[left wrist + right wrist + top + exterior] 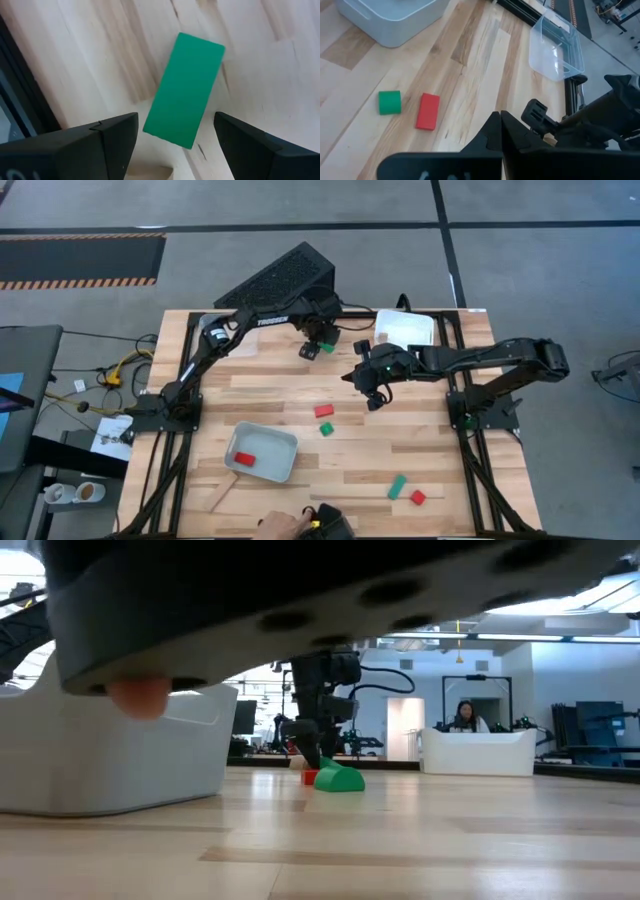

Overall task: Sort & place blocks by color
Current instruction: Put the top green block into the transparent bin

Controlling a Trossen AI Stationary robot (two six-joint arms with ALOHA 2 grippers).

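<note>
A green block [184, 91] lies skewed on the table [420, 450] at its far side, directly beneath the left gripper [313, 348], whose jaws are spread around it. Closing on that angle could twist or squirt it free. The right gripper [374, 398], pressed together and empty, hovers near.

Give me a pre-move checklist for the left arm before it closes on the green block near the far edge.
1. Left gripper open: ok.
2. Green block between the fingers: ok, though it lies skewed to them.
3. Block resting flat on the table: ok in the left wrist view.
4. Right gripper clear of the left arm: ok, shut and waiting mid-table.
5. Destination tray for green: cannot tell; the tray holds a red block.
</note>
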